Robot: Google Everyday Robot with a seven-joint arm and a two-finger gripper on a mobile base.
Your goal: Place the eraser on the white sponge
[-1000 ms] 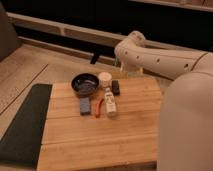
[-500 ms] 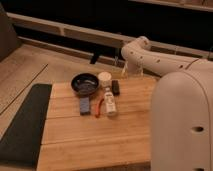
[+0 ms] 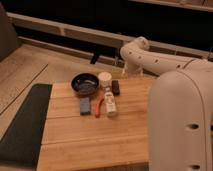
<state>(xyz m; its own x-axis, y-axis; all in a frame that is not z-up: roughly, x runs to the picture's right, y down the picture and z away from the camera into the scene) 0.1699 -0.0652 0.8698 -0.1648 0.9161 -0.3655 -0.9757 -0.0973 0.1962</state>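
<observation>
Reaches in from 3 o'clock with the white arm, crooked at an elbow high beyond the far edge of the wooden table. Hangs the gripper below that elbow, over the wood, at 12 to 1 o'clock of the eraser and apart from it. Holds the fingers wide, with nothing gripped.

Finds the eraser on the wood, just at 4 o'clock of the white cup and at 2 o'clock of the white sponge, near it but not yet on it. Sets the black pan at 12 o'clock of the sponge, the red pen just at its 3 o'clock and the white bottle just beyond the pen. Runs a dark mat along the table's 9 o'clock side.

Cuts the robot's white body off at the right and bottom borders and hides the table's 3 o'clock end behind it. Leaves the gripper hard to make out against the pale wood.

Against a second ago, shows the elbow swung further toward 3 o'clock and more of the body crowding in; against half a second ago, shows hardly any change. Leaves every object on the table where it lay.
</observation>
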